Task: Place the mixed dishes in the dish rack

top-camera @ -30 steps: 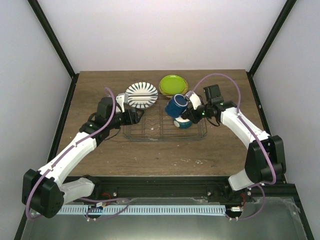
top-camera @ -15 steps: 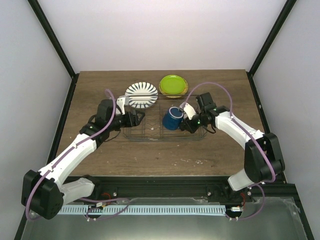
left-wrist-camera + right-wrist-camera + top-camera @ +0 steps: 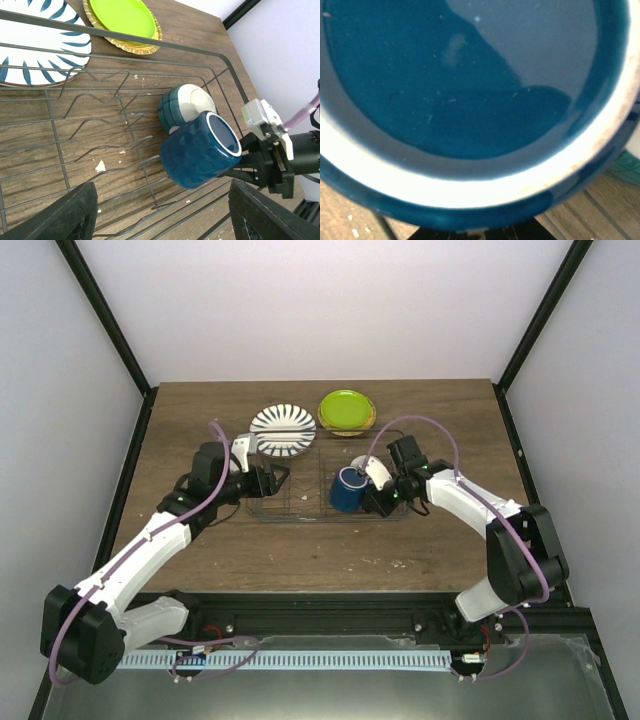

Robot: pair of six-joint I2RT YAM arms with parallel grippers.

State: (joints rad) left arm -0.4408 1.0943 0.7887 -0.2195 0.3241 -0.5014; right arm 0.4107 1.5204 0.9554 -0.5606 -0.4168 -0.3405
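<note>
Vs 0.5 s ago the dark blue mug (image 3: 347, 490) is lower & nearer, inside the dish rack (image 3: 300, 510), right of centre. It's tilted, white-rimmed end facing up. R gripper (image 3: 378, 492) is clamped on its right side. Cream bowl (image 3: 360, 462) is just behind it in the rack. Striped plate (image 3: 283, 430) & green plate (image 3: 347, 411) lie on the table past the far edge. L gripper (image 3: 278, 480) is spread wide at the rack's left end.

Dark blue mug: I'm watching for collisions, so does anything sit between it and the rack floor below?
Nothing visible lies under the dark blue mug, only bare dish rack wires; the cream bowl sits close on its far side.
</note>
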